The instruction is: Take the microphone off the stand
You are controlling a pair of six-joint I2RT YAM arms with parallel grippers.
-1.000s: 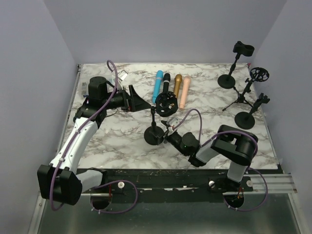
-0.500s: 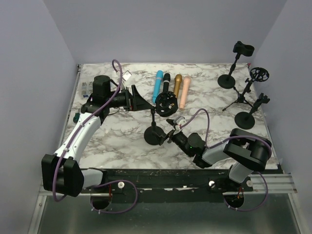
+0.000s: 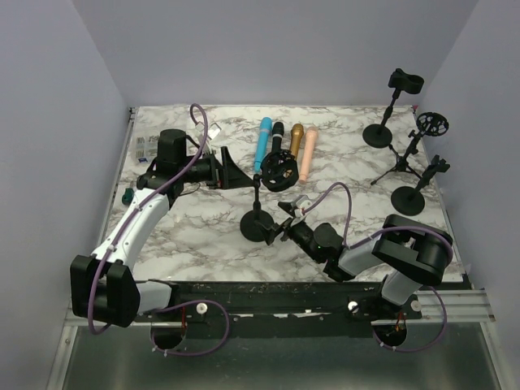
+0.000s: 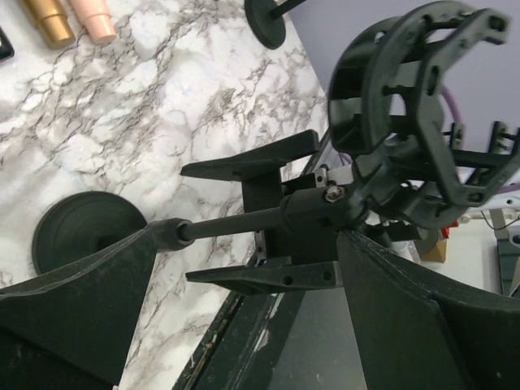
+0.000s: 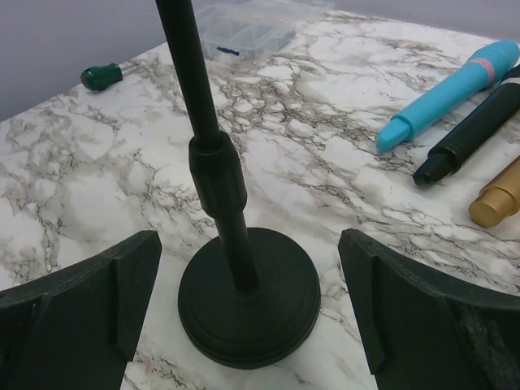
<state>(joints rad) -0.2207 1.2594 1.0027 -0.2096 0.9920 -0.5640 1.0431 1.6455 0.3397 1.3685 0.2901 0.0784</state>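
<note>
Flanking stand [image 5: 248, 313], L gripper [image 4: 244, 244] & R gripper [image 5: 248, 244] gape apart; R wrist cam crops its top.

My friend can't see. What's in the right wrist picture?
A black microphone stand rises from a marble table between the open fingers of the right gripper. A blue microphone, a black microphone and a gold microphone lie at right.
</note>
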